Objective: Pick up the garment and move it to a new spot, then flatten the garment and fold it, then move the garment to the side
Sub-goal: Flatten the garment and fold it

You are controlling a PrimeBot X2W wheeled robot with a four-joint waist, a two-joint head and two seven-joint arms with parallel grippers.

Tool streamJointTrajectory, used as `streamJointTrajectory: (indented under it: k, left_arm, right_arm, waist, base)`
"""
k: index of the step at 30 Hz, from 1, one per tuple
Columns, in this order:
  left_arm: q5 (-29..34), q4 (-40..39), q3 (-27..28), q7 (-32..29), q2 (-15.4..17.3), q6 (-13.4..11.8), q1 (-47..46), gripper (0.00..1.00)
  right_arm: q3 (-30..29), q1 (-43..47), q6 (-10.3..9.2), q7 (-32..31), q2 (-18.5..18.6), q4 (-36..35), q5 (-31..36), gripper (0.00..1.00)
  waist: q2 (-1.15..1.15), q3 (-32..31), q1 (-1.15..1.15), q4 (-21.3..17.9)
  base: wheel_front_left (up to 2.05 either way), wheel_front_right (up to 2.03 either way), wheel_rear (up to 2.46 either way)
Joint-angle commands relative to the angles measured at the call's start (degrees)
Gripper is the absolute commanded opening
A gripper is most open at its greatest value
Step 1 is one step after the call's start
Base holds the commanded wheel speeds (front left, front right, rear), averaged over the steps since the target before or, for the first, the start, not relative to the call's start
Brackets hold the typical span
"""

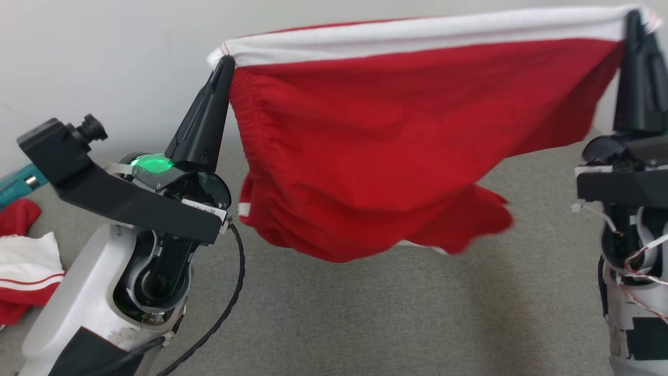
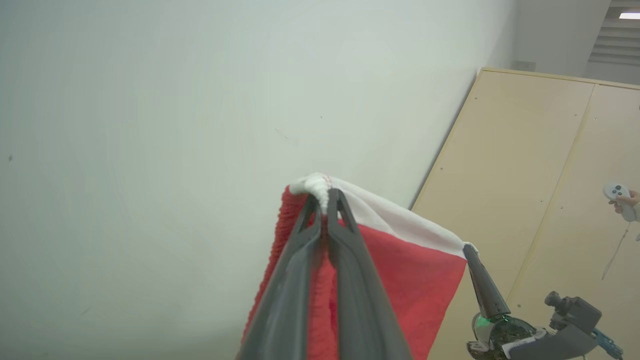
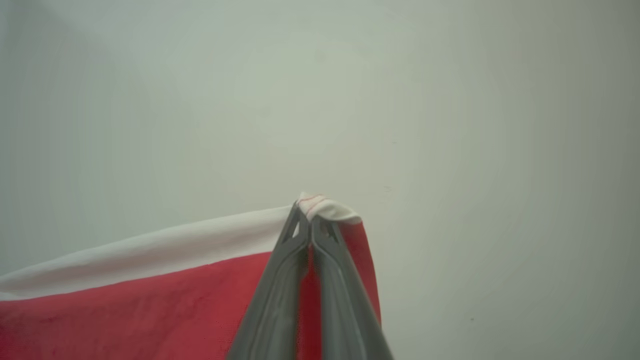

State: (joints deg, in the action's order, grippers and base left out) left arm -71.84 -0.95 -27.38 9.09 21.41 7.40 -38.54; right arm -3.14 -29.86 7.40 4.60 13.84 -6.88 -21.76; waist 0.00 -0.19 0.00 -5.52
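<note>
Left gripper (image 1: 224, 62) and right gripper (image 1: 634, 21) are clamped onto garment (image 1: 391, 130).
The 10 or 1 o'clock corner may be pulled free if overstretched.

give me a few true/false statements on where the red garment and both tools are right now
1. The left tool and right tool each pinch the white band of the red garment. True.
2. The garment lies flat on the grey surface. False: it hangs stretched between the tools, above the surface.
3. The right tool is open. False: it is shut on the band's corner.
4. Other red and white clothing lies at the robot's left. True.
</note>
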Motion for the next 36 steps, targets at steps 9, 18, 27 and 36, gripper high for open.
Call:
streamJointTrajectory:
  k: [9,18,27,36]
  left_arm:
    - [-1.36,1.33,-1.03,-0.41,0.14,-0.1,0.14,0.0]
    - [0.84,11.16,-0.36,2.7,-3.05,-0.6,-4.56,0.0]
    - [13.14,22.12,11.2,6.18,-9.47,-0.28,-15.7,0.0]
    - [27.34,19.74,17.12,6.12,-17.47,0.07,-10.93,0.0]
  right_arm:
    - [0.88,-0.98,0.19,-3.7,0.41,0.15,0.25,0.0]
    - [6.14,-8.95,0.19,-1.09,1.45,13.22,1.93,0.0]
    - [7.89,-25.53,0.15,9.57,-1.33,27.51,8.55,0.0]
    - [10.81,-26.32,0.05,10.53,-2.99,31.08,17.2,0.0]
  waist:
    - [0.0,0.29,0.0,-1.5]
    - [0.0,4.74,0.0,-2.85]
    - [0.0,9.86,0.0,-4.29]
    - [0.0,16.84,0.0,-6.05]
  base:
    - [0.0,0.0,0.0]
    - [0.0,0.0,0.0]
    - [0.0,0.0,0.0]
    - [0.0,0.0,0.0]
